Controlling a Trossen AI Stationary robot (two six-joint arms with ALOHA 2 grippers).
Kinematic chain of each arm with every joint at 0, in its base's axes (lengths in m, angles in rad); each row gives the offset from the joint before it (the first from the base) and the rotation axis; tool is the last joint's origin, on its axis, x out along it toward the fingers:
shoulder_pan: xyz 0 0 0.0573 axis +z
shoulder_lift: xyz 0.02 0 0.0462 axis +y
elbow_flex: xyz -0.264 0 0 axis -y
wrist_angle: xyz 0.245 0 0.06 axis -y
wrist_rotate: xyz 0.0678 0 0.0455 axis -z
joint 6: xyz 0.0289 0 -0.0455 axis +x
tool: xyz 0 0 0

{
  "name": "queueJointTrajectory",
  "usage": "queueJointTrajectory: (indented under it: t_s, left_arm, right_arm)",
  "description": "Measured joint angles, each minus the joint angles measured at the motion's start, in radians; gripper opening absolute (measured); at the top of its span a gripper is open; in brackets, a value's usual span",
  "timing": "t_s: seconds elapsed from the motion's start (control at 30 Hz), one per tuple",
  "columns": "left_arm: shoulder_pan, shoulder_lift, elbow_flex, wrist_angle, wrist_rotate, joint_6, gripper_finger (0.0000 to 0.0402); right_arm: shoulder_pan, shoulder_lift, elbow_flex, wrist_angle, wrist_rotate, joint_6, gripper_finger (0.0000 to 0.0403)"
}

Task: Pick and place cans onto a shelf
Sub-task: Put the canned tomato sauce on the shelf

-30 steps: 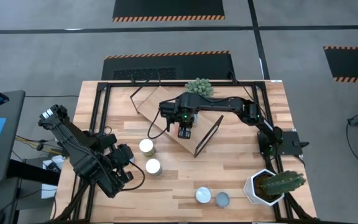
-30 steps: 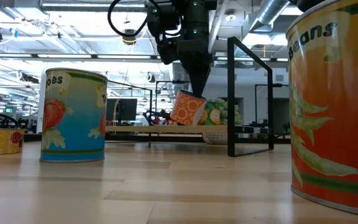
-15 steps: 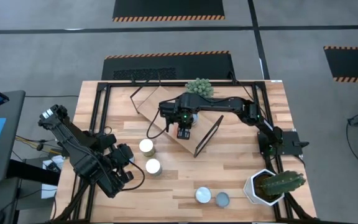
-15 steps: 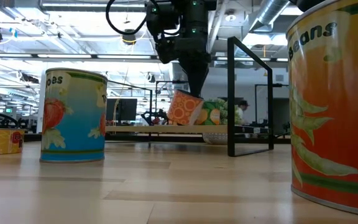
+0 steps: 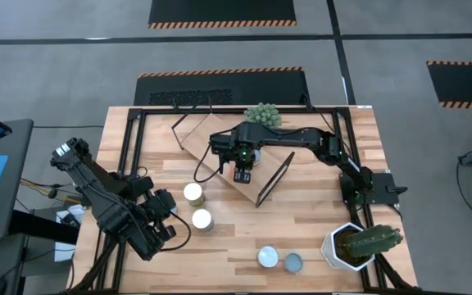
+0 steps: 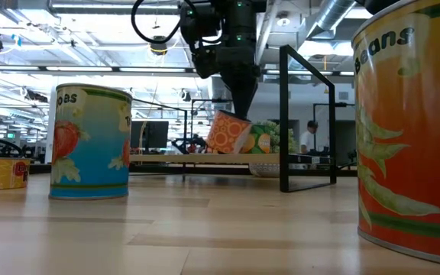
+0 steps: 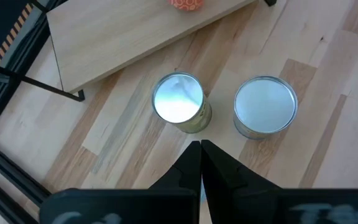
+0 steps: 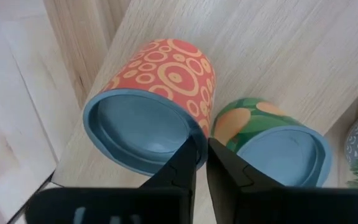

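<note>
My right gripper (image 5: 244, 174) (image 6: 242, 114) hangs over the light wooden shelf (image 5: 199, 147) and is shut on an orange can with a circle pattern and a pale-blue top (image 8: 160, 106) (image 6: 230, 131). A green can (image 8: 272, 140) stands on the shelf right beside it. My left gripper (image 5: 172, 216) (image 7: 201, 149) is shut and empty at the table's left, just short of two cans standing on the table: one with a yellow-green label (image 7: 179, 102) and one with a pale top (image 7: 266, 106). My right gripper pinches the orange can's rim (image 8: 204, 127) on the side toward the green can, one finger over the blue top, the other outside on the wall. The fingers come from above, pointing down. The can hangs tilted just over the shelf board; whether its low edge touches, I cannot tell.
Two more cans (image 5: 268, 256) (image 5: 293, 262) stand near the table's near edge, beside a white pot with a cactus (image 5: 359, 244). A small green plant (image 5: 262, 113) sits behind the shelf. The shelf's black frame end (image 5: 275, 178) stands right of my right gripper.
</note>
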Motion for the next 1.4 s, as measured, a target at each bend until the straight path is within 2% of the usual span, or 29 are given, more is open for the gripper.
queueJointTrajectory:
  t_s: [0.17, 0.37, 0.53, 0.73, 1.0, 1.1, 1.4]
  left_arm:
    - [0.000, 0.000, 0.000, 0.000, 0.000, 0.000, 0.0000]
    - [0.000, 0.000, 0.000, 0.000, 0.000, 0.000, 0.0000]
    - [0.000, 0.000, 0.000, 0.000, -0.001, 0.000, 0.0000]
    - [0.000, 0.000, 0.000, 0.000, -0.010, 0.000, 0.0000]
    - [0.000, 0.000, 0.000, 0.000, -0.010, 0.000, 0.0000]
    - [0.000, 0.000, 0.000, 0.000, -0.010, 0.000, 0.0000]
    - [0.000, 0.000, 0.000, 0.000, -0.015, 0.000, 0.0000]
  right_arm:
    - [0.000, 0.000, 0.000, -0.017, 0.005, -0.003, 0.0095]
    - [0.000, 0.000, 0.000, -0.014, 0.060, -0.003, 0.0152]
    - [0.001, 0.000, 0.043, -0.047, 0.071, 0.015, 0.0174]
    - [0.003, -0.002, 0.171, -0.105, 0.073, 0.029, 0.0169]
    - [0.000, -0.033, 0.151, 0.089, 0.068, 0.190, 0.0153]
    - [0.001, -0.018, 0.152, 0.195, 0.035, 0.188, 0.0150]
    - [-0.010, -0.016, 0.084, 0.280, 0.043, 0.173, 0.0133]
